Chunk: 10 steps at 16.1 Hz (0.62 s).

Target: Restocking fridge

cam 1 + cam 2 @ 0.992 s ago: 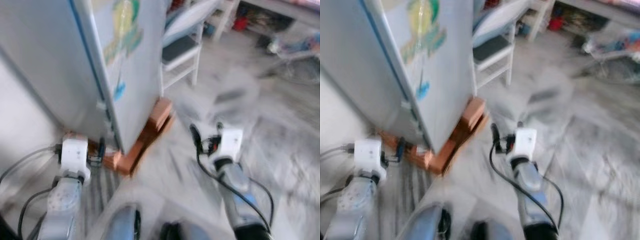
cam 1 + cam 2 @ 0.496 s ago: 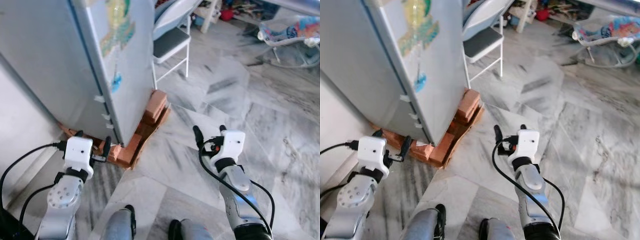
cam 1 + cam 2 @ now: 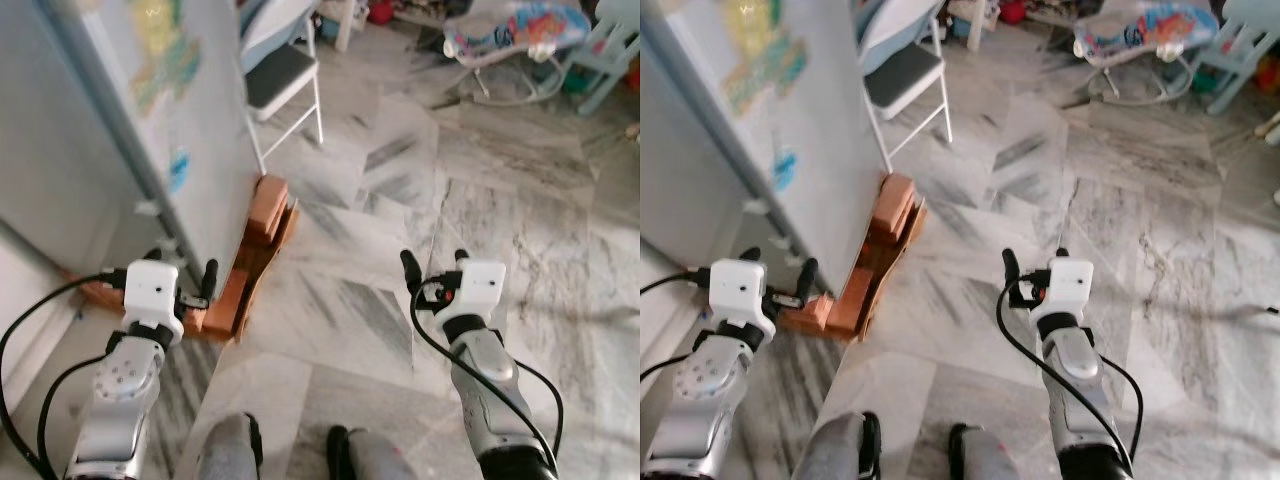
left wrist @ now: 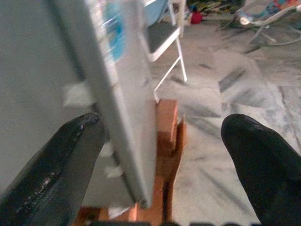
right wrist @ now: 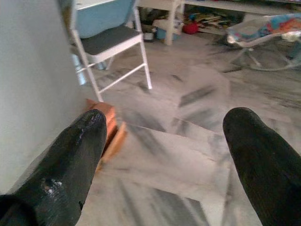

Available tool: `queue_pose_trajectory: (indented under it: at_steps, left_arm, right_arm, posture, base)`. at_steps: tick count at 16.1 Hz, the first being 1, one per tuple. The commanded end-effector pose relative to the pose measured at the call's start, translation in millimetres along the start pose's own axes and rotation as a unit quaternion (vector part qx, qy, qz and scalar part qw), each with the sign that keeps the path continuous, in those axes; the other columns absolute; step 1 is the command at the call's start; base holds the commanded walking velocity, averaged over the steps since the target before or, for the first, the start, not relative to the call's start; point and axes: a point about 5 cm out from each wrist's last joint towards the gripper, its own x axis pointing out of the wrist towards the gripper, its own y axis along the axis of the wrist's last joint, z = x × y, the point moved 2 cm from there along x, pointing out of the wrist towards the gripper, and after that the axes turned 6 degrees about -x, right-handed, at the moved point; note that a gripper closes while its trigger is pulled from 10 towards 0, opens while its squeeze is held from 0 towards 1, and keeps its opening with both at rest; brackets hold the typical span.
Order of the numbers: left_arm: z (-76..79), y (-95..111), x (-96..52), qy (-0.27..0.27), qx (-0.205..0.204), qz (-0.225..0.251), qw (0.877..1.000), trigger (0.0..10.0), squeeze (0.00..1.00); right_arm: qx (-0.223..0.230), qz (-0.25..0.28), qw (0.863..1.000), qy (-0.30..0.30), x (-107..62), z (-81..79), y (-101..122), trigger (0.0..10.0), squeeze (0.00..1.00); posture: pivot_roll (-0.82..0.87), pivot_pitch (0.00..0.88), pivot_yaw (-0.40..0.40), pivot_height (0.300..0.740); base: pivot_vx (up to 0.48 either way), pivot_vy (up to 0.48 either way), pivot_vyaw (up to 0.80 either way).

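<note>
A lived-in family home: grey marble floor (image 3: 420, 190), a stickered fridge (image 3: 120, 120) propped on bricks (image 3: 262, 215) at 10 o'clock, a folding chair (image 3: 283, 80) at 11, a baby bouncer (image 3: 510, 35) at 1.

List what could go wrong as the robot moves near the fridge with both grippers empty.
The left gripper hangs open close to the fridge corner, so a turn might knock it against the wall. The bricks under the fridge jut onto the marble floor near the robot's feet, a likely trip point.
</note>
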Motion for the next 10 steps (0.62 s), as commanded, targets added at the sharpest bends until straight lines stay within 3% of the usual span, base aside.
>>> queue_pose_trajectory:
  at_steps: [1, 5, 10]
  left_arm:
    - [0.9, -5.4, -2.5, -0.003, -0.003, -0.009, 1.0, 10.0, 0.0]
    - [3.8, -5.8, -2.5, -0.005, -0.002, -0.007, 1.0, 10.0, 0.0]
    - [7.3, -5.6, -1.1, -0.011, -0.005, -0.003, 1.0, 10.0, 0.0]
  right_arm:
    - [0.002, -0.002, 1.0, 0.004, -0.5, -2.9, -0.3, 10.0, 0.0]
    - [0.002, -0.002, 1.0, 0.009, 0.5, -4.8, -0.1, 10.0, 0.0]
    - [-0.001, -0.004, 1.0, 0.009, 0.9, -4.3, -0.6, 10.0, 0.0]
  posture:
    - [0.14, 0.176, -0.084, 0.74]
    - [0.14, 0.175, -0.087, 0.74]
    - [0.14, 0.17, -0.091, 0.74]
  base:
    - [0.281, 0.289, 0.0]
    - [0.293, 0.31, 0.0]
    - [0.049, 0.0, -0.72]
